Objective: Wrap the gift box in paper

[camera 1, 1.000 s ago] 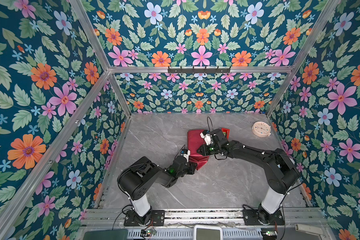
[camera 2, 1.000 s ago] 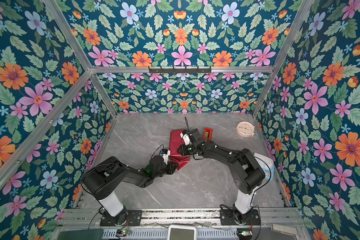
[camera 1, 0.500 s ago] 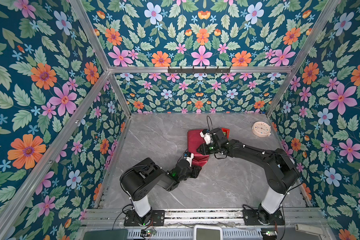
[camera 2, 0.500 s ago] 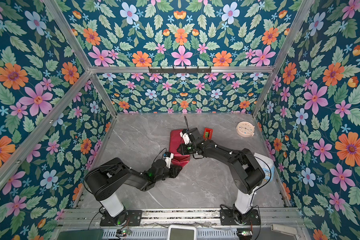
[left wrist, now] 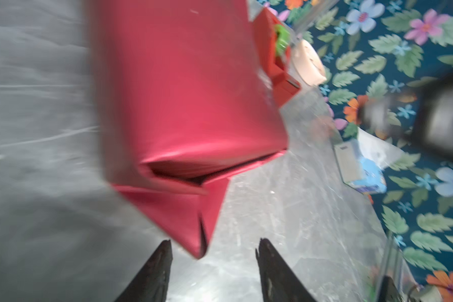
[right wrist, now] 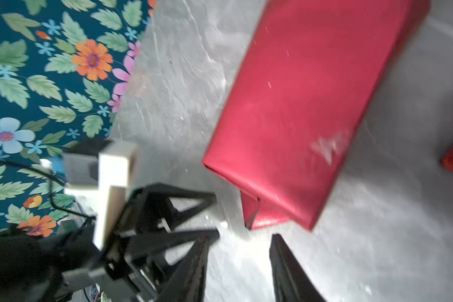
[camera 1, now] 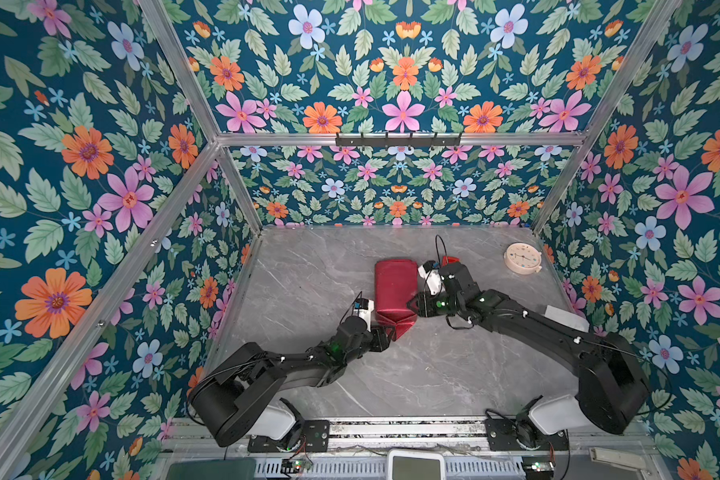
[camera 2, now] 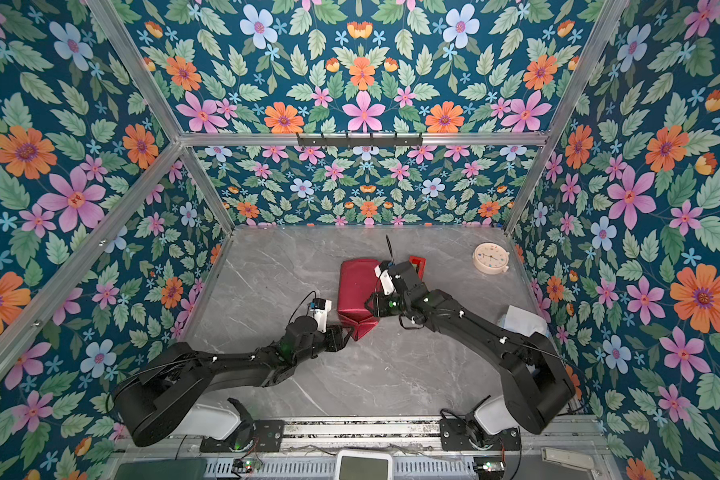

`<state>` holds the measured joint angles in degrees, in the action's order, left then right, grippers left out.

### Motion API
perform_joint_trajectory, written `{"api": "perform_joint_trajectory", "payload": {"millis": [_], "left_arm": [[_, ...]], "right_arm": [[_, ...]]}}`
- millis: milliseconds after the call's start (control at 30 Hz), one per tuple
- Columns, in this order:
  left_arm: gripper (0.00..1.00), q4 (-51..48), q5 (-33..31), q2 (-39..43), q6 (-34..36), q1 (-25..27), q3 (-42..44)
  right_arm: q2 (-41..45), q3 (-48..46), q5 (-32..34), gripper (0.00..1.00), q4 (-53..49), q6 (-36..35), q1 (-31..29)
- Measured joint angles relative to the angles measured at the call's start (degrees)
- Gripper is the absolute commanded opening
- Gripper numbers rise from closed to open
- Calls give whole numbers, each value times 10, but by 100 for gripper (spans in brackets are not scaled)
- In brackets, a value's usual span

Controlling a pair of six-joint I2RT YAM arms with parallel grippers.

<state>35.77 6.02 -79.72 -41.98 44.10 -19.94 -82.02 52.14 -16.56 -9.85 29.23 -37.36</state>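
Two grippers flank one parcel. On the left, the left gripper [left wrist: 212, 243] has its jaws well apart and pinches nothing, with the tip of the pointed end flap [left wrist: 191, 222] just reaching between its fingertips. In the middle of the grey marbled table [camera 1: 308, 266], the paper [camera 1: 395, 286] is folded round the gift box, which is wholly hidden inside. At the near end a pocket gapes above that flap, not yet pressed flat. Just beside the parcel's near right corner, the right gripper [right wrist: 243, 238] is likewise parted and empty. Further right are a red tape dispenser [camera 2: 417, 264] and a round clock [camera 1: 523, 258]. The parcel looks light, firm over the box faces and hollow at the end. The thin glossy sheet will likely slip, spring open and crease. It is best pinched at the flap near its tip, with the box top pressed down.
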Motion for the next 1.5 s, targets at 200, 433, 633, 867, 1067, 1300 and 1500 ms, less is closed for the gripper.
{"api": "perform_joint_trajectory", "payload": {"millis": [200, 433, 633, 867, 1067, 1300, 1500], "left_arm": [[61, -38, 21, -5, -15, -10, -6], [58, -45, 45, -37, -29, -12, -12], [57, -36, 48, -51, -39, -12, -12], [54, 17, 60, -80, -52, -12, -6], [48, 60, 68, -103, -72, -12, -2], [47, 20, 52, -90, -42, -11, -15], [52, -87, -7, -55, 33, 9, -61]], "right_arm": [[-34, -81, 20, 46, 65, 138, -52], [-113, -96, 36, 44, 174, 242, -71], [-161, -103, 54, 40, 259, 294, -70], [-180, -121, 73, 36, 333, 336, -78], [-180, -140, 84, 33, 372, 353, -81], [-146, -155, 101, 33, 342, 349, -81], [-82, -169, 123, 33, 288, 305, -67]]}}
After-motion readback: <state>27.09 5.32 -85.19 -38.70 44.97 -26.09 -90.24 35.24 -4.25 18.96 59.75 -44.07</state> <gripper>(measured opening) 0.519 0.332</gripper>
